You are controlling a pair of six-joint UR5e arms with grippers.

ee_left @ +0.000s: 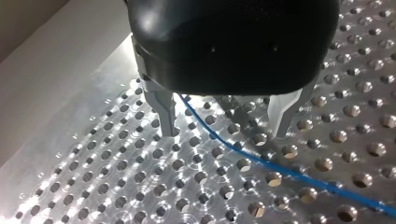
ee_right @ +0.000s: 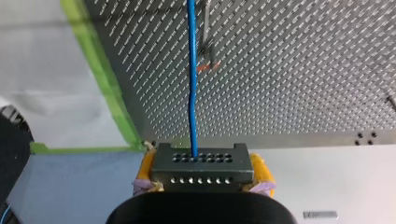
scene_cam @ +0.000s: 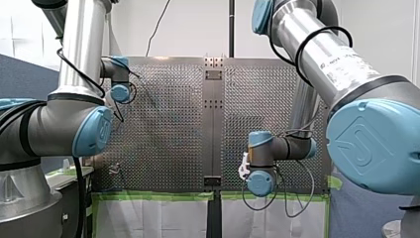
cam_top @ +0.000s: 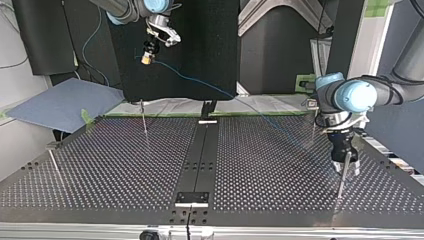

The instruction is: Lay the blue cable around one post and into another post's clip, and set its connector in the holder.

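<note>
My right gripper [ee_right: 201,179] has its yellow pads shut on a dark perforated connector [ee_right: 201,164]. The blue cable [ee_right: 191,70] leaves the connector and runs straight ahead over the perforated plate. In the top view this gripper [cam_top: 147,56] hangs high above the table's far edge, and the cable [cam_top: 200,80] slopes down toward the view's right. My left gripper [ee_left: 224,125] stands open just above the plate, its metal fingers [ee_left: 166,114] either side of the cable [ee_left: 261,156], which passes between them. In the top view it [cam_top: 346,169] is low beside a thin post [cam_top: 341,184].
More thin posts rise from the plate [cam_top: 143,117] [cam_top: 55,165] [cam_top: 313,125]. A post with a clip [ee_right: 208,49] shows ahead of my right gripper. A black rail [cam_top: 200,160] runs down the table's middle. Green tape [ee_right: 107,79] lines the plate's far edge.
</note>
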